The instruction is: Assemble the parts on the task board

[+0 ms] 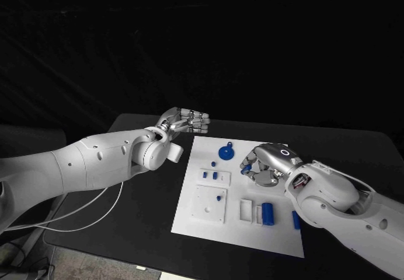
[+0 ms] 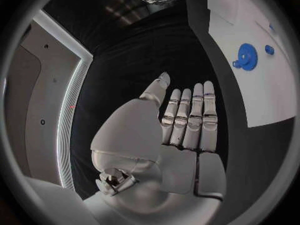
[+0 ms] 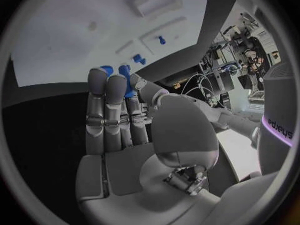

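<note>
The white task board lies in the middle of the black table. A blue gear sits near its far edge, two small blue pegs stand by its left edge, and a blue cylinder lies further forward. My right hand hovers over the board just right of the gear, fingers curled. A small blue part shows between its thumb and fingers. My left hand is raised beyond the board's far left corner, fingers straight and together, holding nothing. The gear lies to its side.
A white square plate with a small blue piece and a white slotted block sit on the board. Another blue piece lies by the right forearm. A white cable hangs left of the table.
</note>
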You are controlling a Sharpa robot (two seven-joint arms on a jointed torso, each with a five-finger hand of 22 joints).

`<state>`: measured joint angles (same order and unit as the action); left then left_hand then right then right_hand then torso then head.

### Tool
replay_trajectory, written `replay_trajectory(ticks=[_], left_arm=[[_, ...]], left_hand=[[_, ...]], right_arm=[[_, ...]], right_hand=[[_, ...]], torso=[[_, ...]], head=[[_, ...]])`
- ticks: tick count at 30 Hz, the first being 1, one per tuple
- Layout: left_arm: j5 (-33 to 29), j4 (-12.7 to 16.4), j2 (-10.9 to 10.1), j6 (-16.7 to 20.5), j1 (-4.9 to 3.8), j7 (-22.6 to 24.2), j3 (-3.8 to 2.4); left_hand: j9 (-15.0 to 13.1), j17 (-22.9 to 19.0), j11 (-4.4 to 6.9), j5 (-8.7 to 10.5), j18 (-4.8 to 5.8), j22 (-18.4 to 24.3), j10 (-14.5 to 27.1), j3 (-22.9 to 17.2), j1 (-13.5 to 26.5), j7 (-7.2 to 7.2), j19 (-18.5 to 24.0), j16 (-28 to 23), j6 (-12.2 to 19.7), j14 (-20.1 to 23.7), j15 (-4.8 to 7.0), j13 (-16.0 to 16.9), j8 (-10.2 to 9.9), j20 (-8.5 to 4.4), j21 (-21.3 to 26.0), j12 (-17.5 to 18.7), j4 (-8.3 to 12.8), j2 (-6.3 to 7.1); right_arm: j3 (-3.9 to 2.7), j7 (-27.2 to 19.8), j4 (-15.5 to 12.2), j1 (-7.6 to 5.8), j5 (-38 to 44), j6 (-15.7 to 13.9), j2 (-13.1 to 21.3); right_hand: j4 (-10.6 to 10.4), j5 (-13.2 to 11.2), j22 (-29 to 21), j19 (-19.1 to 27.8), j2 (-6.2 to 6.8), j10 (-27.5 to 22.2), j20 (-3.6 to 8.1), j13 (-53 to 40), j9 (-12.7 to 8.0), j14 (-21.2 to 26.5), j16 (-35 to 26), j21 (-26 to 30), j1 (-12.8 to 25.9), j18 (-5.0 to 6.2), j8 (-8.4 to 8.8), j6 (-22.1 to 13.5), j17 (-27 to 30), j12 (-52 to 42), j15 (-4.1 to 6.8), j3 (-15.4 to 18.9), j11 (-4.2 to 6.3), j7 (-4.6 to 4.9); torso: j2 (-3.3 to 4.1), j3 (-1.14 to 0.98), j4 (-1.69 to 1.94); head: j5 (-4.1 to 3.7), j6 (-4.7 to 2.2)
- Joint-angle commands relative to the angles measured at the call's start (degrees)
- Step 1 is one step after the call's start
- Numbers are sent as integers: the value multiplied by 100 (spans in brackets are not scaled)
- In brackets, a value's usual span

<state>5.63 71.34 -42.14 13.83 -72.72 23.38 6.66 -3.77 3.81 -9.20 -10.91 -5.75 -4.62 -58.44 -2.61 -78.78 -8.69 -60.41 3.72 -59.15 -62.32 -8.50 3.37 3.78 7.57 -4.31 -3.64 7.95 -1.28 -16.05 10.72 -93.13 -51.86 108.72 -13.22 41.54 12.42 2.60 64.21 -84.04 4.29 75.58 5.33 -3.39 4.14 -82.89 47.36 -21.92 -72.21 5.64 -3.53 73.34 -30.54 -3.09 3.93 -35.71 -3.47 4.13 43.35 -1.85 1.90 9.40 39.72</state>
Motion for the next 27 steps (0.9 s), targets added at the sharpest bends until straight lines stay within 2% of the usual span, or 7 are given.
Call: replay_trajectory(ticks=[1,5,9,13,17,20,27], left_arm=[[-18,-4,24,-74,-6,35,-4],[-18,-19,54,-72,-6,38,-5],[-18,-36,93,-70,-6,43,-5],[-18,-47,129,-68,-6,50,-5],[-18,-55,158,-69,-6,53,-5],[-18,-56,169,-73,-6,53,-5],[-18,-58,184,-91,-6,44,-5]], left_hand=[[5,-8,1,-19,3,4,24,5,-9,16,-18,-24,21,50,1,-5,-19,6,-22,7,16,-47],[5,-8,1,-19,3,4,24,5,-9,16,-18,-24,21,50,1,-5,-19,6,-22,7,16,-47],[5,-8,1,-19,3,4,24,5,-9,16,-18,-24,21,50,1,-5,-19,6,-22,7,16,-47],[5,-8,1,-19,3,4,24,5,-8,16,-18,-24,21,50,1,-5,-19,6,-22,7,16,-48],[5,-7,1,-14,3,3,20,-2,6,15,-19,-24,25,47,2,-5,-20,5,-23,6,16,-55],[5,-7,1,-14,3,3,20,-2,6,15,-19,-24,25,47,2,-5,-20,5,-23,6,16,-55],[5,-7,1,-14,3,3,20,-2,6,15,-19,-24,25,47,2,-5,-20,5,-23,6,16,-55]], right_arm=[[1,-271,-62,28,-351,-275,-86],[39,-342,-85,98,-337,-299,-268],[158,-396,-55,151,-245,-291,-470],[330,-443,10,185,-153,-275,-649],[557,-482,107,216,-54,-238,-822],[662,-495,162,249,12,-205,-905],[760,-464,241,319,122,-120,-994]], right_hand=[[-2,14,3,-161,-7,258,25,-10,-7,-4,-31,31,-62,104,-17,12,-7,-38,23,25,245,8],[0,14,5,-161,-14,251,22,-10,-7,-6,-45,57,-69,108,-17,6,-12,-38,22,34,243,9],[9,14,13,-167,-21,250,22,-10,-7,-11,-55,70,-73,111,-18,5,-20,-38,22,40,241,10],[13,14,18,-170,-26,251,21,-10,-7,-13,-60,77,-72,112,-17,3,-24,-38,21,39,242,10],[18,14,18,-171,-28,251,21,-10,-7,-14,-61,84,-73,113,-17,2,-27,-38,21,36,241,11],[33,14,26,-174,-33,248,21,-10,-7,-15,-68,92,-69,115,-17,1,-33,-38,20,29,240,10],[57,14,40,-177,-38,249,19,-10,-7,-19,-77,104,-59,115,-17,1,-42,-38,20,17,239,10]], torso=[[-1,-1,-5],[-2,-4,3],[3,-5,11],[5,-1,14],[2,-5,6],[2,-4,5],[1,-7,0]], head=[[88,32],[146,46],[202,71],[227,84],[270,102],[282,113],[306,136]])
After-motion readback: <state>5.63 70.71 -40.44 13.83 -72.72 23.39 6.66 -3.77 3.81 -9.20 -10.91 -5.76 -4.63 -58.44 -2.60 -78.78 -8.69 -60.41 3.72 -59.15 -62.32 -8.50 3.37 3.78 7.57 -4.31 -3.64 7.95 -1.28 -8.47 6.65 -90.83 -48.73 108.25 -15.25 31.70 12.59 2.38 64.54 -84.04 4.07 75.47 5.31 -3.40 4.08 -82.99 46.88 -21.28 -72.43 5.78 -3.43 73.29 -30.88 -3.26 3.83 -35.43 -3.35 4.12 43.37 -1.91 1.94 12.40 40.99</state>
